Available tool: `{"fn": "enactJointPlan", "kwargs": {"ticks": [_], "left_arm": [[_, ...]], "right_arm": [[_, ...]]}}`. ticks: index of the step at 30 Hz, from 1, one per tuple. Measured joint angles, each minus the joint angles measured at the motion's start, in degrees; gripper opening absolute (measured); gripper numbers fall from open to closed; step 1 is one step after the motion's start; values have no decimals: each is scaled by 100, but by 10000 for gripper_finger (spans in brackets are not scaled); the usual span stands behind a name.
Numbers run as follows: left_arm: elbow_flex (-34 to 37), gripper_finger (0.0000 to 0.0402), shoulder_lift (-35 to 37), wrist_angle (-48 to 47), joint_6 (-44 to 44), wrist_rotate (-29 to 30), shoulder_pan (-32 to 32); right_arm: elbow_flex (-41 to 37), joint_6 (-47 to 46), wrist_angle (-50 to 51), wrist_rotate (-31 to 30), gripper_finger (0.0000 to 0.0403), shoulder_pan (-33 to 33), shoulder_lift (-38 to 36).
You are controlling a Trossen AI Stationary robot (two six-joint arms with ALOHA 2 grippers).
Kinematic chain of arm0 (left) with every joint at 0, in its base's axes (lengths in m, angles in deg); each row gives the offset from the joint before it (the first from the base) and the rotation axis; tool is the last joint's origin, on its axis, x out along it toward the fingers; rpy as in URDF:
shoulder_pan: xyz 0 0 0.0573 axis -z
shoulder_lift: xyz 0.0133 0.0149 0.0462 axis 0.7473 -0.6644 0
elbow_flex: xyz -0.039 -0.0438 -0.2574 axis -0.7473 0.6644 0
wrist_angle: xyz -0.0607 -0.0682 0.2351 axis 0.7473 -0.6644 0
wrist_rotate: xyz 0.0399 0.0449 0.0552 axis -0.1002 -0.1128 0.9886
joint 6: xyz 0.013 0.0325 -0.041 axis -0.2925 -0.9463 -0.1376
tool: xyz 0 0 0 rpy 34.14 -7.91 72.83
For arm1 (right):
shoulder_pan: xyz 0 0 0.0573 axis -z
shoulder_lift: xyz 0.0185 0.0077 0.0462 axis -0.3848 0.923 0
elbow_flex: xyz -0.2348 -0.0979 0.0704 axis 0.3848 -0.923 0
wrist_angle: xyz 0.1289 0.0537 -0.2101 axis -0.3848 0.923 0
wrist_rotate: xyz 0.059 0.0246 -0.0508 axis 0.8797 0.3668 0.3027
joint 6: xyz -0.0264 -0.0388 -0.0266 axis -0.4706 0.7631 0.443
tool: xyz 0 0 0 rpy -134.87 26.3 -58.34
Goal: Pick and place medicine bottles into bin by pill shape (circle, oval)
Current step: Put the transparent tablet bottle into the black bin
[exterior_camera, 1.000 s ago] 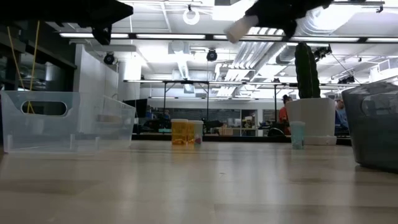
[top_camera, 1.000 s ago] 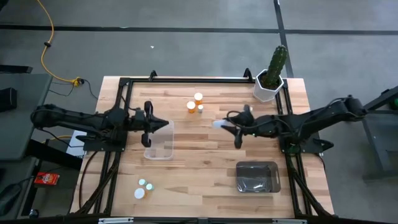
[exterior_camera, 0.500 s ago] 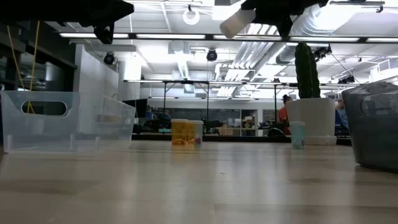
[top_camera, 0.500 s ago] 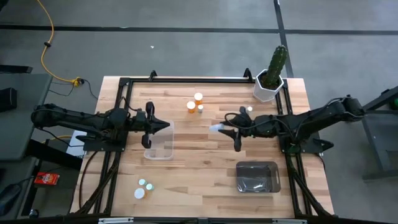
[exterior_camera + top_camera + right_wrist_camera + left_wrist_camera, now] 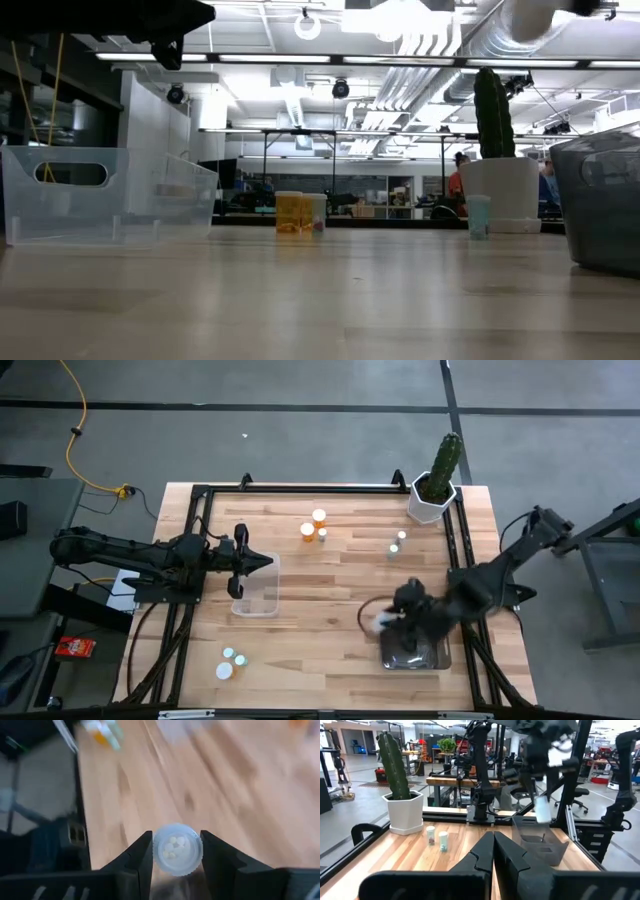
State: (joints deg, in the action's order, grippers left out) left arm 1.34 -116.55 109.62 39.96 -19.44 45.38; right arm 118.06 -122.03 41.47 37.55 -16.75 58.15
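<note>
The right hand (image 5: pixel 385 622) hangs above the near right part of the tabletop (image 5: pixel 330 590), at the left edge of the dark bin (image 5: pixel 414 645), with its fingers (image 5: pixel 141 855) pressed against either side of a pale medicine bottle (image 5: pixel 177 849). The right wrist view looks straight at the bottle's round end, where several small round pills lie; the same bottle (image 5: pixel 543 809) shows in the left wrist view, hanging over the dark bin (image 5: pixel 542 845).

The left hand (image 5: pixel 268 562) is held above the far edge of the clear bin (image 5: pixel 256 600) on the left side of the tabletop, its fingers (image 5: pixel 485 852) pressed together with nothing between them.

Two orange bottles (image 5: pixel 313 526) stand close together at the far middle of the tabletop, and in the low view (image 5: pixel 297 212) they show side by side. Two small pale bottles (image 5: pixel 397 542) stand just beside each other near the white pot with the cactus (image 5: pixel 437 478) at the far right corner. Three more white-capped bottles (image 5: pixel 230 661) stand in a cluster at the near left, well apart from the clear bin
</note>
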Motion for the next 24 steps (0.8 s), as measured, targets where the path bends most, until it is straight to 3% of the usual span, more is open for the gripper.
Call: {"fn": "enactJointPlan", "kwargs": {"ticks": [7, 15, 24], "left_arm": [[-2, 0, 2, 0, 2, 17, 1], [-2, 0, 2, 2, -26, 37, 0], [-4, 0, 2, 0, -40, 39, 0]], "right_arm": [[124, -1723, 1106, 596, 118, -625, 1071], [91, -1457, 1178, 570, 118, -561, 1923], [87, -1426, 1175, 542, 118, -362, 2205]]}}
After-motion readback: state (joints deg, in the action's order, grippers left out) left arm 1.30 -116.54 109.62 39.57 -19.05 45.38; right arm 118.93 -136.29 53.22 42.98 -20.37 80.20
